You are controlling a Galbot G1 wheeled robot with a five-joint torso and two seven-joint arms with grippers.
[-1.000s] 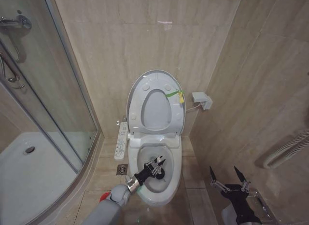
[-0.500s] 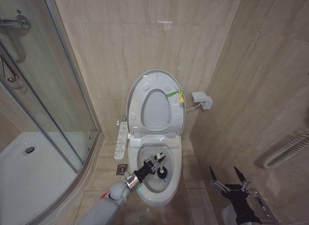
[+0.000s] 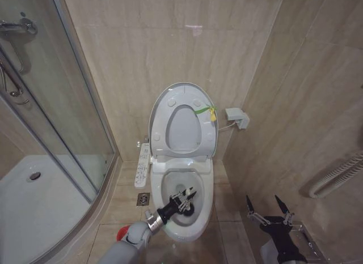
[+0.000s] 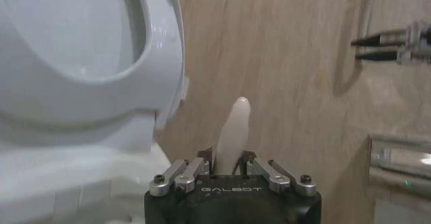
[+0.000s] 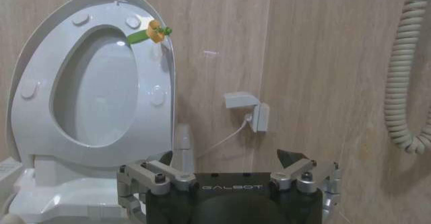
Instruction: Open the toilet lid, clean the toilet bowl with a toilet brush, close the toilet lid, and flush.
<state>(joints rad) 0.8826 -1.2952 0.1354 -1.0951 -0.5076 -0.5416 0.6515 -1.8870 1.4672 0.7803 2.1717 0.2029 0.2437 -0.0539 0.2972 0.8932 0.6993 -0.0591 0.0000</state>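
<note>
Beige-tiled bathroom corner, glass shower enclosure (image 3: 51,122) to the robot's left, floor-standing toilet against the rear wall. The large white glossy oval plastic toilet lid (image 3: 182,89) stands raised and leans back toward the wall, the ring-shaped seat (image 3: 182,128) folded up against it; a small green-and-yellow tag (image 3: 207,111) sits on its edge on the robot's right. Below, the white ceramic elongated toilet bowl (image 3: 205,210) lies open, with a white side control panel (image 3: 142,165) along its left flank.

The left claw (image 3: 187,197) reaches over the bowl's near left rim and hangs inside the opening. Its fingers are clamped on the thin white handle of the toilet brush (image 4: 233,133) (in the left wrist view the handle rises straight up from between the closed finger bases). In the head view a dark part shows at the claw tip inside the bowl; whether it touches the ceramic cannot be told.

The right claw (image 3: 267,206) is parked low beside the right wall, well apart from the toilet, its two dark fingers (image 3: 281,204) spread apart and holding nothing. A red round object (image 3: 122,234) shows partly behind the left arm on the floor.
</note>
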